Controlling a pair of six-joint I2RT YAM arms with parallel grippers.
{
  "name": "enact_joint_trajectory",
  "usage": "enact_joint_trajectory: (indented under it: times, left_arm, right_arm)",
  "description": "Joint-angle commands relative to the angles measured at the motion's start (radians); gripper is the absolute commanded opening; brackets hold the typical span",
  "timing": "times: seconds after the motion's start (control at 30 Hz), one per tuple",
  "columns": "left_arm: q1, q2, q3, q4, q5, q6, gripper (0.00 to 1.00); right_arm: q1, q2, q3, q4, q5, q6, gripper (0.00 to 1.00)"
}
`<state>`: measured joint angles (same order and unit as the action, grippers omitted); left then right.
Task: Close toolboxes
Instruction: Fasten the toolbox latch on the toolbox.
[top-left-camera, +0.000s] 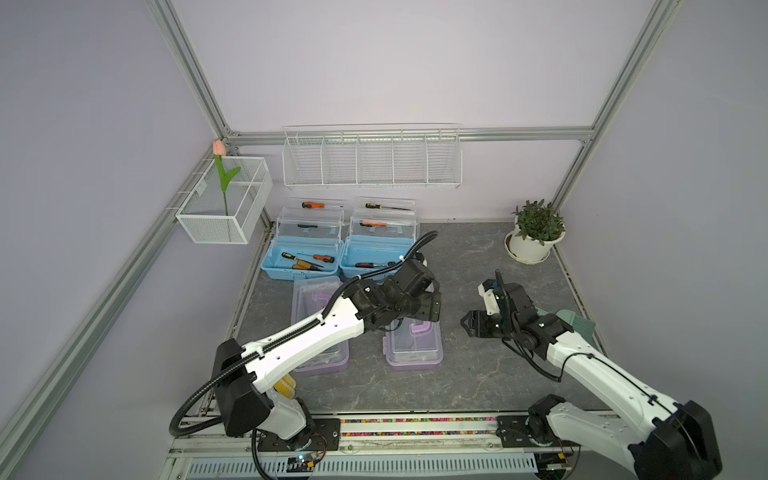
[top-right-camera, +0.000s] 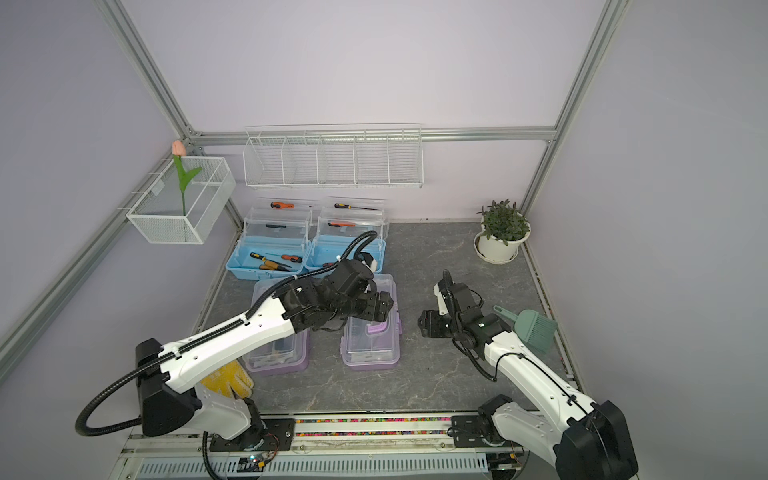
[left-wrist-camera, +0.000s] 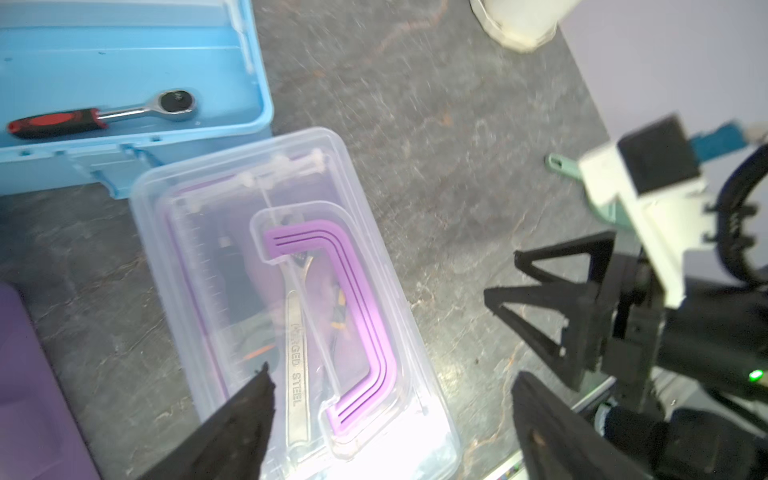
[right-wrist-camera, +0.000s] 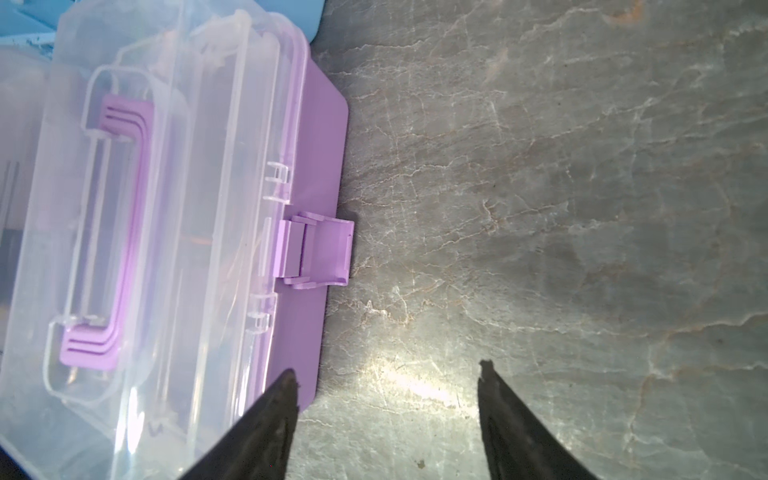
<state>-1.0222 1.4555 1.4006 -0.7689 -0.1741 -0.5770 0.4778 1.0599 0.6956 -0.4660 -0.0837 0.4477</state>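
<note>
Two light blue toolboxes (top-left-camera: 299, 266) (top-left-camera: 374, 255) stand at the back left with their clear lids and trays raised and tools inside. In front of them lie two purple toolboxes (top-left-camera: 328, 361) (top-left-camera: 413, 351) with clear lids down. My left gripper (left-wrist-camera: 392, 374) hangs open above the right purple toolbox (left-wrist-camera: 232, 232), over its purple handle (left-wrist-camera: 365, 291), with nothing between the fingers. My right gripper (right-wrist-camera: 387, 369) is open over bare table just right of that box (right-wrist-camera: 187, 208). The box's purple latch (right-wrist-camera: 320, 253) sticks out from the right wall.
A potted plant (top-left-camera: 536, 232) stands at the back right. A green brush (top-right-camera: 536, 330) lies by the right arm and yellow gloves (top-right-camera: 228, 380) under the left arm. A wire basket with a tulip (top-left-camera: 226, 199) and a wire shelf (top-left-camera: 372, 160) hang on the walls.
</note>
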Motion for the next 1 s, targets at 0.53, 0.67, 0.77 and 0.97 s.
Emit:
enact_joint_trajectory:
  times: [0.53, 0.67, 0.77, 0.97]
  left_arm:
    - [0.074, 0.050, -0.175, -0.023, -0.077, -0.085, 0.99]
    - [0.081, 0.082, -0.177, -0.029, -0.069, -0.088, 0.99]
    - [0.082, 0.100, -0.176, -0.036, -0.070, -0.097, 0.99]
    - [0.099, 0.096, -0.228, 0.004, -0.037, -0.119, 0.94]
  right_arm:
    - [-0.069, 0.113, -0.087, 0.343, -0.188, 0.095, 0.84]
    - [-0.081, 0.142, -0.087, 0.352, -0.204, 0.081, 0.83]
    - [-0.082, 0.172, -0.090, 0.375, -0.221, 0.081, 0.83]
    - [-0.090, 0.205, -0.096, 0.404, -0.241, 0.079, 0.83]
